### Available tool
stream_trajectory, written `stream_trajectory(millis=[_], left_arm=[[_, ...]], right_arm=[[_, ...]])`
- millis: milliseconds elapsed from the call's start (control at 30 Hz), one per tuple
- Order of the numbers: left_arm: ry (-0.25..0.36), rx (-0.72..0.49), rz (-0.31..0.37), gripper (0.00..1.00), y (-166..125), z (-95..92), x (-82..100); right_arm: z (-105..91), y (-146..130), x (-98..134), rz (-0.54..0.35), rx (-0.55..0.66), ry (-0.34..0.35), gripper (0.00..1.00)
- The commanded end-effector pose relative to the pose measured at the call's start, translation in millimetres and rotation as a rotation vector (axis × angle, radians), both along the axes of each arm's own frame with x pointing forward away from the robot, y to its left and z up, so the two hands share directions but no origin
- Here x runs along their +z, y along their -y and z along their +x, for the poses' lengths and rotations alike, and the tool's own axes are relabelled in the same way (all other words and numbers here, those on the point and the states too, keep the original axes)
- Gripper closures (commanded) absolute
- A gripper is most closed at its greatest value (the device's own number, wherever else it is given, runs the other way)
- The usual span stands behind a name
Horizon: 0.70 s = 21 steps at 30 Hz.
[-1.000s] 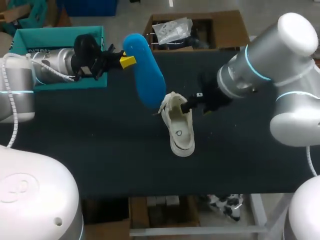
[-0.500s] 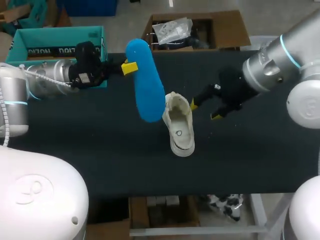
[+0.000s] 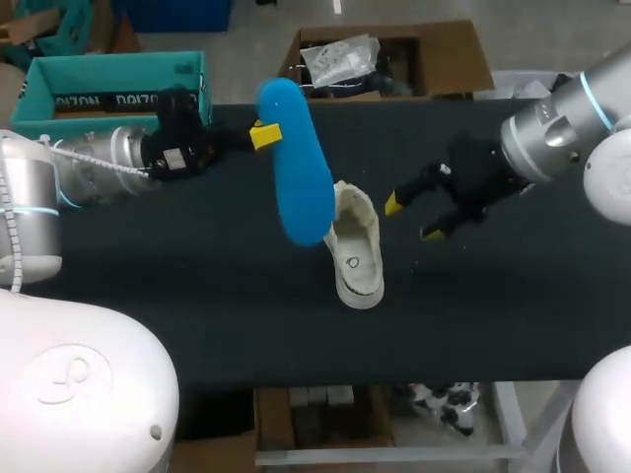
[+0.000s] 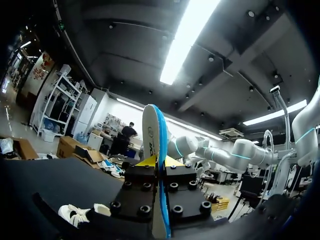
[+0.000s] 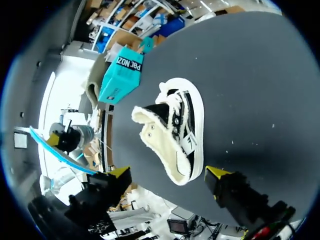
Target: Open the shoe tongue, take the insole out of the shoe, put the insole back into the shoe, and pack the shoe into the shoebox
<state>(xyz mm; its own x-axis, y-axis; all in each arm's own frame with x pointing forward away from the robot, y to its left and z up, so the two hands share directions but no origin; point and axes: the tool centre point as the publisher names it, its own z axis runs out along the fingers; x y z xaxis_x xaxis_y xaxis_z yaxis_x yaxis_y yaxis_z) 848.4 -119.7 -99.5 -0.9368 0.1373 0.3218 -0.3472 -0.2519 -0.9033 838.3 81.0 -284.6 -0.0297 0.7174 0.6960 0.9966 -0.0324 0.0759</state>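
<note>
The blue insole (image 3: 296, 163) hangs in the air over the table's middle, its lower end just above the shoe. My left gripper (image 3: 264, 135) is shut on its upper edge; in the left wrist view the insole (image 4: 156, 145) stands edge-on between the fingers of that gripper (image 4: 159, 162). The cream-lined shoe (image 3: 357, 251) rests on the black table with its opening up. My right gripper (image 3: 412, 217) hovers open a little to the right of the shoe, holding nothing. In the right wrist view the shoe (image 5: 177, 135) lies just ahead of the right gripper (image 5: 169, 172). The teal shoebox (image 3: 108, 84) stands at the back left.
An open cardboard box (image 3: 449, 49) with a plastic bag sits behind the table's far edge. The shoebox (image 5: 122, 75) shows beyond the shoe in the right wrist view. The table (image 3: 197, 296) is bare black cloth in front and to the right.
My right gripper has drawn back from the shoe to the right, open. The left arm has carried the insole slightly right, toward the shoe.
</note>
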Motion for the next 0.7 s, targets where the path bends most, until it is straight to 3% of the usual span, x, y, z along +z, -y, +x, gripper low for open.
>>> stream_trajectory(millis=[33, 400, 700], left_arm=[[-0.038, 0.028, 0.008, 1.00, 14, -8.4, -6.8], [-0.142, -0.019, 0.067, 1.00, 25, -26.3, -14.8], [-0.129, -0.021, 0.086, 1.00, 27, -27.2, -16.1]], right_arm=[[-3.3, 9, -1, 0.049, -0.049, -0.066, 0.00], [-25.6, 21, -12, 0.180, -0.160, -0.194, 0.00], [-25.5, 19, -13, 0.184, -0.155, -0.200, 0.00]])
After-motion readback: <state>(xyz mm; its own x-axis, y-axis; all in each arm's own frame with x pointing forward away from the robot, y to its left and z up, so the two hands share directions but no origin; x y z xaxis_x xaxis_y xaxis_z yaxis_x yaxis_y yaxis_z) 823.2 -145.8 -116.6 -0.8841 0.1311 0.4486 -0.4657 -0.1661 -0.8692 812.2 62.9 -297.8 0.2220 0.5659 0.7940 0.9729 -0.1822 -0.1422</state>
